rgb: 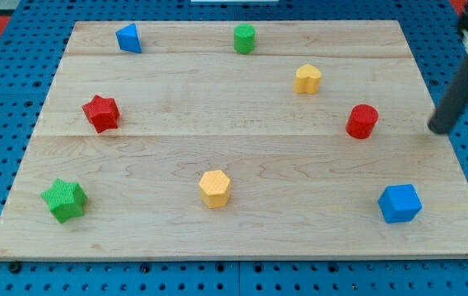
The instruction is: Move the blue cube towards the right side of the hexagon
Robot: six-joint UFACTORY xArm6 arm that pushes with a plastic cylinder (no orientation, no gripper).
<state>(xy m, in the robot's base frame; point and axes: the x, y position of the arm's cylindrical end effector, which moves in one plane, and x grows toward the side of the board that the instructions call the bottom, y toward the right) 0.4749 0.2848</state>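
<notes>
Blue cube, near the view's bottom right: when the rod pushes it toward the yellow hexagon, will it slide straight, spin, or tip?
The blue cube sits low and flat on the smooth wooden board, so it will probably slide, not tip. Its flat faces suggest an off-centre push would likely spin it. My tip is above it in the view, apart; the yellow hexagon lies to its left.

Site looked like a robotics lab bench: a pale wooden board (pixel 242 156) lay on blue perforated pegboard (pixel 3 99), small coloured test blocks scattered across it, red surface, possibly matting, at the corners.
</notes>
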